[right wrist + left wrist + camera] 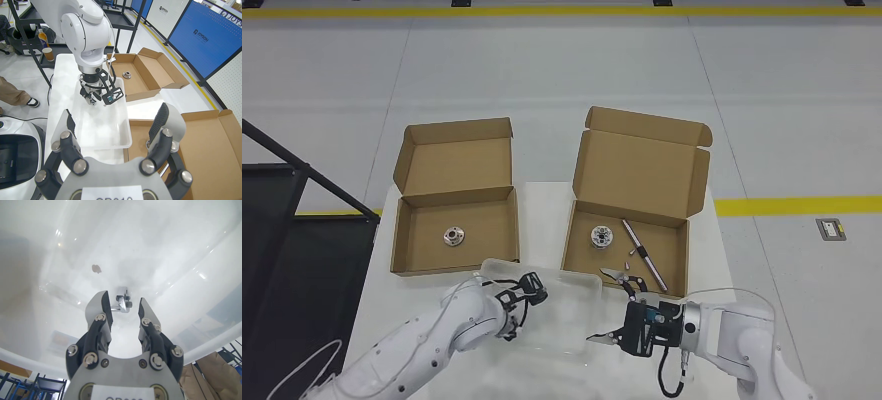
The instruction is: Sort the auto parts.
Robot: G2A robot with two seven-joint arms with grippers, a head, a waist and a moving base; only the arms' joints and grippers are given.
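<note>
Angular steel bracket (122, 305) lies in glossy bin (151, 247) beneath parted left claw (123, 296); right claw (116, 108) gapes.

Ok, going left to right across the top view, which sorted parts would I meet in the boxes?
Left flange in the left box → right flange in the right box → metal rod, also in the right box.

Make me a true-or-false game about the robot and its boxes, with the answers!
1. The left gripper is open over a small metal bracket in the clear bin. True.
2. The left box holds three parts. False: just one round flange.
3. The right gripper holds a rod. False: it is open and empty; the rod lies in the right box.
4. Both boxes have their lids open. True.
</note>
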